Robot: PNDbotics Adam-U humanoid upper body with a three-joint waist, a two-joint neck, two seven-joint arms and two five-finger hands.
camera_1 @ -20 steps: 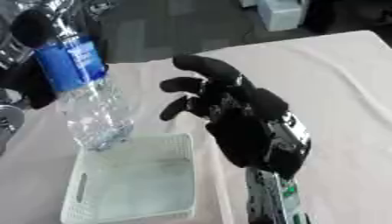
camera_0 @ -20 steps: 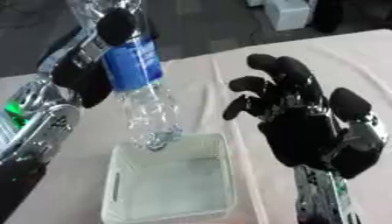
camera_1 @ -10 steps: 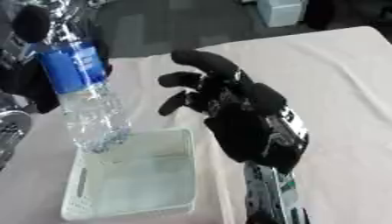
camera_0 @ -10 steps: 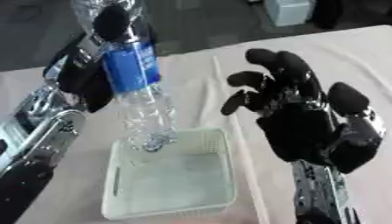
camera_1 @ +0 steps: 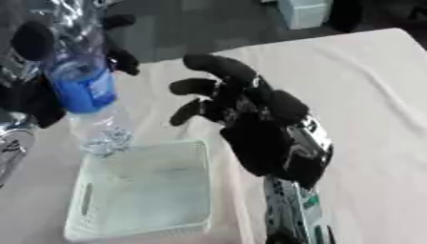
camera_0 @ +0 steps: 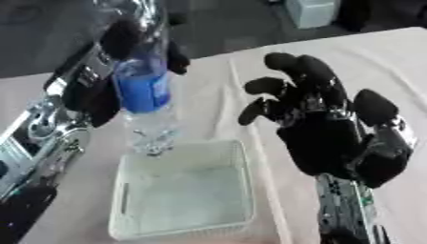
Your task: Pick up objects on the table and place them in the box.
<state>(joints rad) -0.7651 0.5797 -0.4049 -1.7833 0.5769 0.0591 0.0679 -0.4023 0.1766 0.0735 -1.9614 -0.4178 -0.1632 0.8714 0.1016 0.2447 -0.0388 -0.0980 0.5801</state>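
Placing is the step in hand. At the upper left of the frame, the left hand [camera_0: 100, 90] is releasing a clear bottle [camera_0: 143, 90] with a blue label, nearly upright, its base at the far rim of the white box [camera_0: 238, 190] on the table [camera_0: 392, 81]. Next, the bottle must go lower into the box. At right, the right hand [camera_0: 321, 128] hovers released, holding nothing.

left hand [camera_1: 33, 90] releasing bottle [camera_1: 83, 86], basket [camera_1: 142, 190]
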